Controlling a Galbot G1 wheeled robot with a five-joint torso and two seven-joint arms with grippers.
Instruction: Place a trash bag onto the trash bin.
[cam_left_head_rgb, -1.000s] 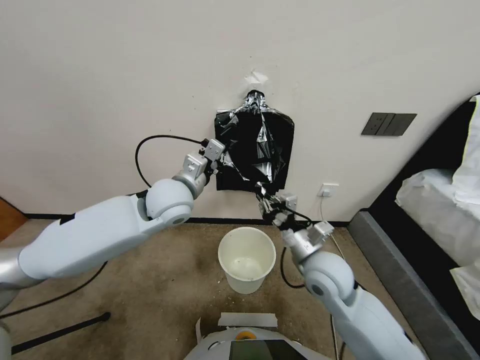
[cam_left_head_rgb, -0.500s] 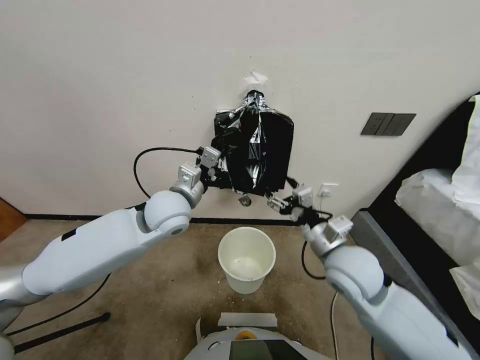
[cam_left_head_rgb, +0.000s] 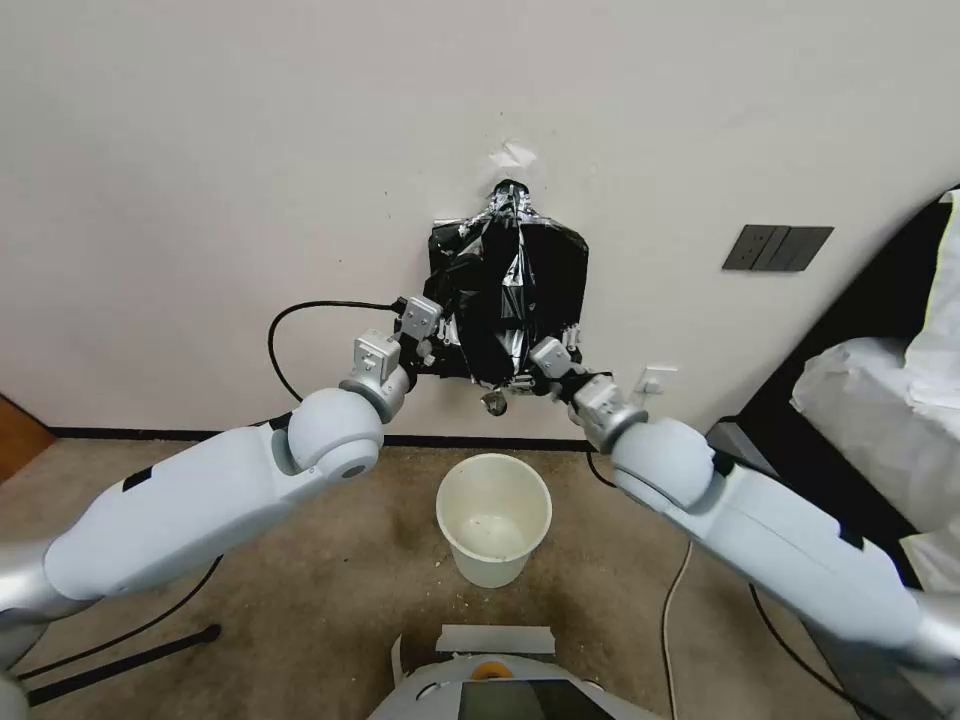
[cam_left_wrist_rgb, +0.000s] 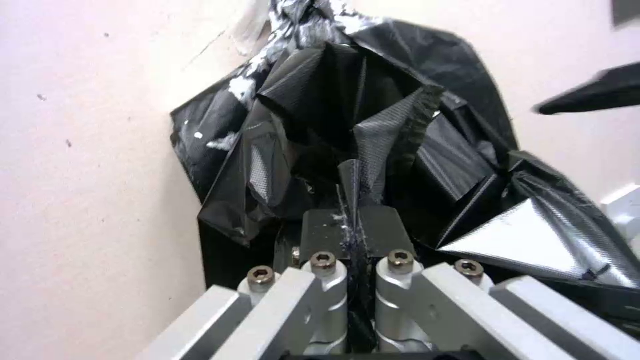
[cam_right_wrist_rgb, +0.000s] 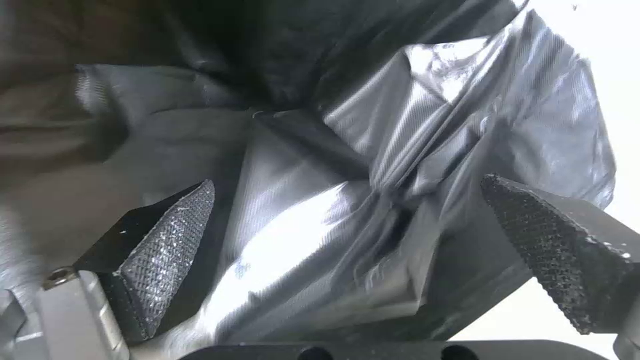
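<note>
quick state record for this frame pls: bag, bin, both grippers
trash bag: hanging against the wall, above the bin
trash bin: upright on the floor, unlined
left gripper: fingers shut on a fold of the trash bag at its left edge
right gripper: at the bag's lower right, fingers open with film between them
bag bundle: flat on the wall behind

Off-white wall (cam_left_head_rgb: 250, 150) w/ dark switch plate (cam_left_head_rgb: 777, 247) is facing a brown carpet (cam_left_head_rgb: 300, 590); bed (cam_left_head_rgb: 880, 400) is sitting at right.
</note>
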